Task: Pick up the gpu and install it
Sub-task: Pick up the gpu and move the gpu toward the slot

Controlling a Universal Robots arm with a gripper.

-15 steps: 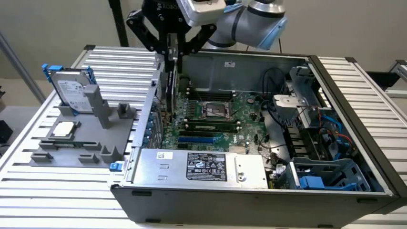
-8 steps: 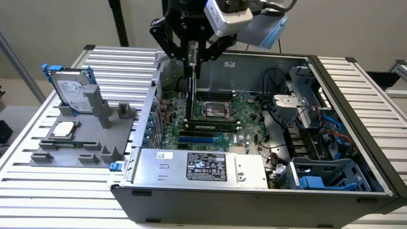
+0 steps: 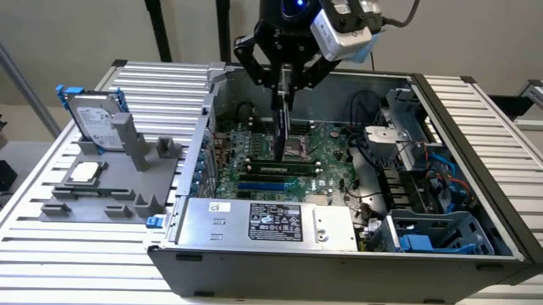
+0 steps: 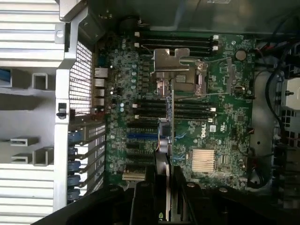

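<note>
Two jaws of the gripper (image 3: 284,84) pinch the gpu (image 3: 279,130) tight between them, and it hangs straight down below them over the green board (image 3: 332,145)

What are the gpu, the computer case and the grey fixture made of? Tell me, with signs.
gpu, held in the gripper: seemingly dark circuit board, thin, matte. Computer case: likely painted sheet metal, folded edges, dull grey. Grey fixture: probably matte plastic, blocky moulded shapes.

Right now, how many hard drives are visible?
1: the hard drive stands in the grey holder at the exterior view's left; the case may hide more.
</note>
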